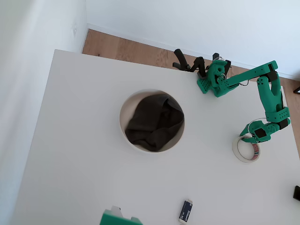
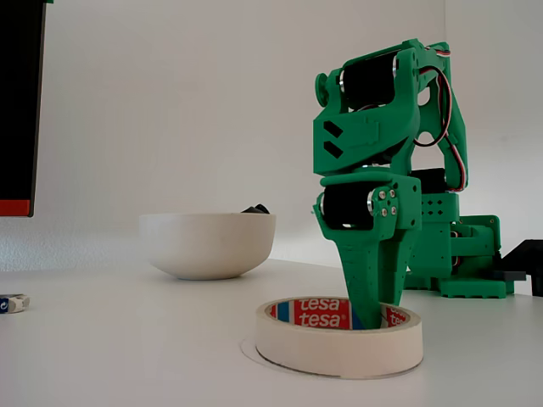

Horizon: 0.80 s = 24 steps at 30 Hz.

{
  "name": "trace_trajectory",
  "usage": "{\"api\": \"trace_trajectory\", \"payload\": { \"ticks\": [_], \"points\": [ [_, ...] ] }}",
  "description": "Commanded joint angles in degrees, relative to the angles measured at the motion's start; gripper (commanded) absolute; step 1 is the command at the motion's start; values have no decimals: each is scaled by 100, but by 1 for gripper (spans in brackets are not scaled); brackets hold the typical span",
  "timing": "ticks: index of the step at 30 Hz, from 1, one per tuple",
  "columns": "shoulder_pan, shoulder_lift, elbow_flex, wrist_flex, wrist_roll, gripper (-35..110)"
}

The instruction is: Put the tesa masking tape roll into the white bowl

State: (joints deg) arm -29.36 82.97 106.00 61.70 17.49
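Right now the grasping step is under way: the green arm is reaching down so that its end effector (image 2: 373, 318) is dipping into the hole of the tesa masking tape roll (image 2: 339, 337), which is lying flat on the table (image 2: 127, 356). In the fixed view one finger is standing inside the ring, close to the far right part of the red-printed core; where the other finger is sitting is not clear, and I cannot tell whether the jaws are spread or pressing on the tape wall. The roll is resting fully on the table, not lifted.

In the overhead view the end effector (image 1: 247, 138) is down at the upper left part of the tape roll (image 1: 247, 150), near the right edge of the table (image 1: 70, 140), with the white bowl (image 1: 123, 123) well apart to the left, about mid-table.

As I judge it, the next move is calling for a lift high enough to clear the bowl's rim, a swing leftward in the overhead view, and a release above the bowl.

The bowl is holding a crumpled dark grey cloth (image 1: 153, 123) that is covering most of its inside, so the roll would be landing on fabric. A small dark blue item (image 1: 185, 211) is lying near the table's bottom edge in the overhead view, away from the path.
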Motion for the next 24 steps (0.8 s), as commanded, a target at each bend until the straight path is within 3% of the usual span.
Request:
{"api": "trace_trajectory", "payload": {
  "ticks": [1,9,15,19,24],
  "points": [
    [237,1178,-132,193,-70,-8],
    [1644,4474,-369,1239,-633,-8],
    [3463,5897,-738,1626,-896,-8],
    [5238,6196,-712,1450,-1169,-8],
    [7339,5194,-686,501,-1424,-8]
  ]
}}
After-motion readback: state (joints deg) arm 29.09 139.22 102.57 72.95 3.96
